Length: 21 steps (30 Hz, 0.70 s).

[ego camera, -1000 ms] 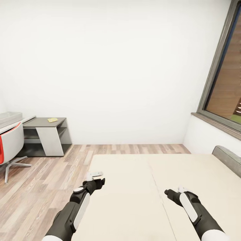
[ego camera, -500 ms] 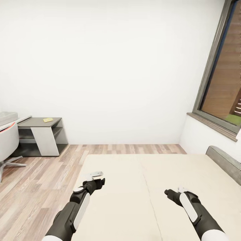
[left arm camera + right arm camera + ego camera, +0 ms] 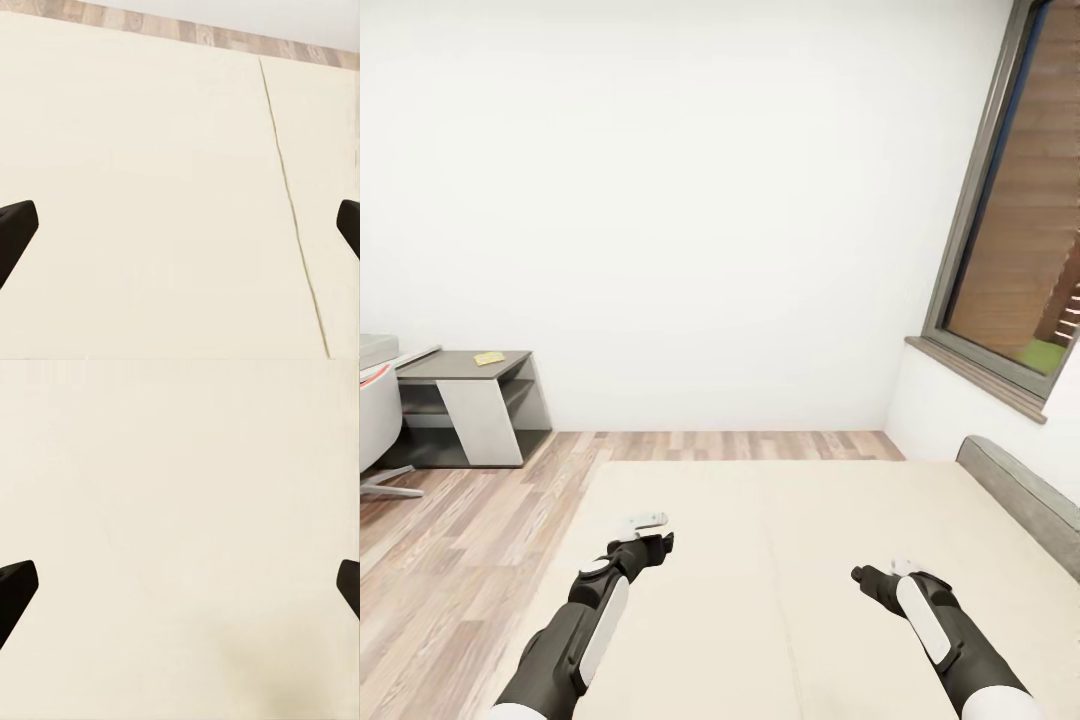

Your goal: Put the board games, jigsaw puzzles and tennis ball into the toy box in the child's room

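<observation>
Left end effector [image 3: 648, 531]: fingers spread wide, nothing between them; in the left wrist view the two dark fingertips [image 3: 15, 229] sit at opposite edges with bare mattress between. Right end effector [image 3: 875, 577]: likewise spread and empty, its fingertips [image 3: 16, 585] far apart over plain beige in the right wrist view. Both hover above the bed [image 3: 780, 560], palms forward, apart from the surface as far as I can tell. The mattress seam [image 3: 289, 217] runs between the two sections; the visible top carries no board game. Grey headboard [image 3: 1025, 495] at the right, window [image 3: 1020, 240] above it. Beyond the bed: plank floor [image 3: 470, 520], then a low dark-topped side cabinet [image 3: 460, 400] against the white wall, with a small yellow item [image 3: 488, 358] on it, too small to identify. At the far left edge, part of a chair [image 3: 375, 425] and a sliver of grey [image 3: 375, 350] that may be the toy box rim on the bench; cannot confirm. Judgement: robot is in transit or searching. Risks: the games may lie outside this field of view, so reaching now would close on nothing; turning the base this close to the bed could clip the frame or drag an arm across the mattress; the yellow item could be mistaken for the ball.
</observation>
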Available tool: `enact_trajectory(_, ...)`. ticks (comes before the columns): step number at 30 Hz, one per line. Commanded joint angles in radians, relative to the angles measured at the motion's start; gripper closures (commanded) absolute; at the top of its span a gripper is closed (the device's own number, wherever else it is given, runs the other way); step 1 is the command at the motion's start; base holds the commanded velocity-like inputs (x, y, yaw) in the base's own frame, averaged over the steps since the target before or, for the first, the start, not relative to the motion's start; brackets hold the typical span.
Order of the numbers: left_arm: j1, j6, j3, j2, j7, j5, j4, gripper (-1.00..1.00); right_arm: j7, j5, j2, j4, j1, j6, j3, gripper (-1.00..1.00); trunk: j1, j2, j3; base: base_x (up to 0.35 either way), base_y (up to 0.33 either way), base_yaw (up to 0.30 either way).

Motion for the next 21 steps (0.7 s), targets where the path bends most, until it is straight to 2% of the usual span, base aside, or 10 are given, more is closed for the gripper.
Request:
enact_trajectory(1,0.0,0.004,-0.002,0.0,0.009,0.011,-0.001,-1.0,-0.008,-0.01,0.0,-0.001,0.0,0.003,0.001,-1.0,0.001,-0.002,-0.001,0.0,-0.278,0.0)
enact_trajectory(16,-0.001,0.004,-0.002,0.0,0.009,0.011,-0.001,-1.0,-0.008,-0.011,-0.001,-0.001,0.0,0.002,0.001,-1.0,0.001,-0.002,-0.001,0.0,-0.278,0.0)
enact_trajectory(21,-0.001,0.004,-0.002,0.0,0.009,0.011,-0.001,-1.0,-0.008,-0.01,-0.001,-0.001,0.0,0.002,0.001,-1.0,0.001,-0.002,-0.001,0.0,-0.204,0.0)
